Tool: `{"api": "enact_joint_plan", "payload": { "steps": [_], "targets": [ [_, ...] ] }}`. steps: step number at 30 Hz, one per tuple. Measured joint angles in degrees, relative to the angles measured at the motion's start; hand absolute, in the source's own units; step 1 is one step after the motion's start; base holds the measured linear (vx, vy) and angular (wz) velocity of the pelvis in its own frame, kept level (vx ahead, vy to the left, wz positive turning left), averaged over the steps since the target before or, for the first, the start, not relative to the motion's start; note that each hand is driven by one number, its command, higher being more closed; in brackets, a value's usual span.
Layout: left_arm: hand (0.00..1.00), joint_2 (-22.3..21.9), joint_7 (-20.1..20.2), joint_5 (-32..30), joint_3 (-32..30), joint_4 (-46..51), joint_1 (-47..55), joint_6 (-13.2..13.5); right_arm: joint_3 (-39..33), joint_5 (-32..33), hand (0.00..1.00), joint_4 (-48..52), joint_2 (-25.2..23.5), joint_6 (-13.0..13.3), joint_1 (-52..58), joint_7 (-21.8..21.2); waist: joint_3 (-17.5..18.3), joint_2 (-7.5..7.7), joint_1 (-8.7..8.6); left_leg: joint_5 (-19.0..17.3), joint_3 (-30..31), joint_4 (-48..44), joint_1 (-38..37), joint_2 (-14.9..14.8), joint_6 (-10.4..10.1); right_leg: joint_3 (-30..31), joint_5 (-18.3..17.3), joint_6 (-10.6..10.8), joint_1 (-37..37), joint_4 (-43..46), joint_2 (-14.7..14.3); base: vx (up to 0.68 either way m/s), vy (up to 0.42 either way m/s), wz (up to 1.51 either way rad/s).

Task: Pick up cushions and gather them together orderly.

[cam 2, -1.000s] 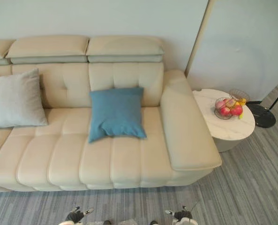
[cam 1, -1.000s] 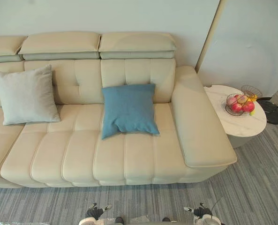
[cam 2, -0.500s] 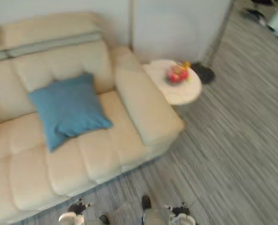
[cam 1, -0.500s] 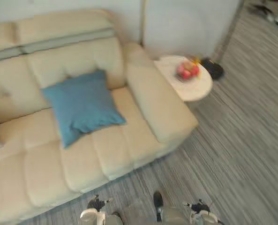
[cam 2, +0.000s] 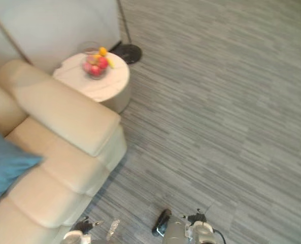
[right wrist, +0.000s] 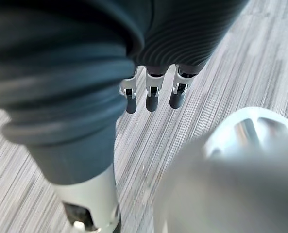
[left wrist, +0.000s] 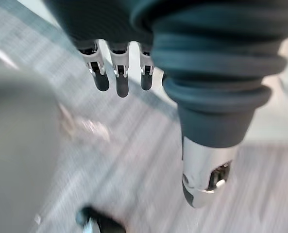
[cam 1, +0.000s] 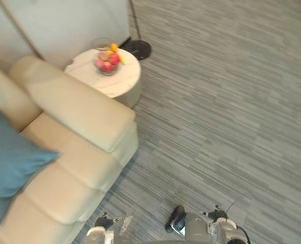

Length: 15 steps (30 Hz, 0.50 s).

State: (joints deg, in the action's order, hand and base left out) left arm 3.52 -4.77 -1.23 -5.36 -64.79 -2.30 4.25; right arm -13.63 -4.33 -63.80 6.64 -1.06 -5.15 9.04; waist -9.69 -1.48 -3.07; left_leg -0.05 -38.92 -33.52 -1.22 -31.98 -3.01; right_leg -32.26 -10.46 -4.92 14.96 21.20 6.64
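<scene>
Blue square fabric cushion (cam 1: 8,162) at left edge of frame, lying on seat of cream leather sofa (cam 1: 74,107). Round white marble table (cam 1: 122,84) at upper left, just beside sofa's arm, carrying bowl of red and yellow fruit (cam 1: 107,62). Left hand (left wrist: 119,80) and right hand (right wrist: 152,97) over grey striped carpet floor (cam 1: 221,112), fingers straight, slightly spread, holding nothing, well apart from cushion.

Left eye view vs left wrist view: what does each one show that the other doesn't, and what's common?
Left eye view: the blue cushion on the beige sofa, a round side table with a fruit bowl, a black lamp base. Left wrist view: the left robot hand up close, fingers straight, holding nothing. Both: the grey striped floor.
</scene>
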Motion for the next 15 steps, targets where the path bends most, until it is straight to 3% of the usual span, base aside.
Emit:
{"api": "enact_joint_plan", "payload": {
  "steps": [1,2,3,7,9,10,11,12,13,15],
  "targets": [
    [0.00,-0.39,0.06,-0.01,0.54,0.09,-0.23,0.07,0.57,0.01,0.00,-0.01,0.24,0.00,0.00,0.01,-0.12,0.19,0.04,-3.75,4.57,-3.61,1.48,1.01,0.56,1.64,0.36,-0.46,-0.93,-1.43,-1.13,0.22,-0.300,-1.48],
    [0.00,-0.52,0.06,-0.12,1.96,0.63,-0.22,0.09,0.60,0.32,0.00,-0.08,0.37,0.00,0.08,0.02,-0.66,0.87,0.24,-7.93,12.54,-6.83,2.49,5.31,-1.49,4.95,1.31,-1.01,-3.65,-4.27,-3.11,0.23,-0.223,-1.62],
    [0.00,-0.37,0.07,-0.22,2.98,1.21,-0.15,0.29,0.59,0.50,0.00,-0.09,0.41,0.09,0.33,0.07,-0.90,1.22,0.40,-10.80,17.70,-7.82,3.16,9.46,-2.17,8.04,2.20,-1.38,-6.28,-7.20,-4.80,0.21,-0.176,-1.72],
    [0.00,-0.52,0.15,0.32,4.78,2.50,-0.11,0.56,0.17,1.07,0.00,-0.01,0.54,0.31,0.63,0.42,-1.61,0.55,1.47,-16.51,25.16,-3.62,9.05,21.09,-1.36,18.43,4.33,-1.16,-10.82,-13.12,-8.78,0.19,-0.034,-1.56],
    [0.00,-0.51,0.15,0.45,4.61,3.53,-0.49,0.57,-0.71,2.16,0.00,-0.01,0.20,0.31,0.35,0.68,-2.49,-0.02,2.97,-16.84,36.62,7.14,12.49,29.73,-1.80,26.63,4.41,0.17,-11.13,-13.70,-9.90,0.16,0.102,-1.79],
    [0.00,-0.56,0.15,0.56,4.54,3.60,-0.52,0.56,-0.98,2.18,0.00,0.00,0.11,0.28,0.39,0.77,-2.68,-0.27,3.28,-16.29,40.59,10.72,12.92,31.74,-2.18,28.59,4.50,0.45,-11.17,-13.59,-10.07,0.15,0.126,-1.52],
    [0.00,-0.67,0.14,0.91,4.18,3.61,-0.56,0.55,-1.08,2.20,0.00,0.14,-0.12,0.27,0.55,0.90,-2.82,-0.48,3.34,-15.29,43.39,13.40,13.29,32.89,-2.20,30.31,4.60,0.48,-11.29,-13.42,-10.26,0.16,0.137,-1.20],
    [0.00,-0.84,0.07,1.39,3.64,3.43,-0.65,0.49,-1.75,2.20,0.00,0.21,-0.20,0.23,0.97,1.05,-3.22,-1.13,3.37,-11.00,46.10,16.06,12.68,33.79,-1.42,32.85,4.46,1.15,-12.64,-13.22,-10.61,0.18,0.152,-1.20],
    [0.00,-1.31,0.12,1.41,2.41,3.36,-0.26,0.44,-2.06,2.19,0.00,0.78,-1.11,0.21,1.97,1.12,-3.12,-1.34,3.47,-7.96,45.02,16.93,10.94,33.52,0.99,34.68,3.87,2.23,-13.27,-13.06,-11.08,0.19,0.161,-1.04],
    [0.00,-1.85,0.09,1.46,0.26,3.61,-0.01,0.41,-4.00,2.47,0.00,3.72,-3.04,0.29,3.57,1.07,-2.83,-0.73,3.65,-8.81,40.12,17.29,9.50,32.70,2.49,35.23,1.49,4.69,-13.35,-11.46,-9.75,0.20,0.216,-1.02]
  ]
}}
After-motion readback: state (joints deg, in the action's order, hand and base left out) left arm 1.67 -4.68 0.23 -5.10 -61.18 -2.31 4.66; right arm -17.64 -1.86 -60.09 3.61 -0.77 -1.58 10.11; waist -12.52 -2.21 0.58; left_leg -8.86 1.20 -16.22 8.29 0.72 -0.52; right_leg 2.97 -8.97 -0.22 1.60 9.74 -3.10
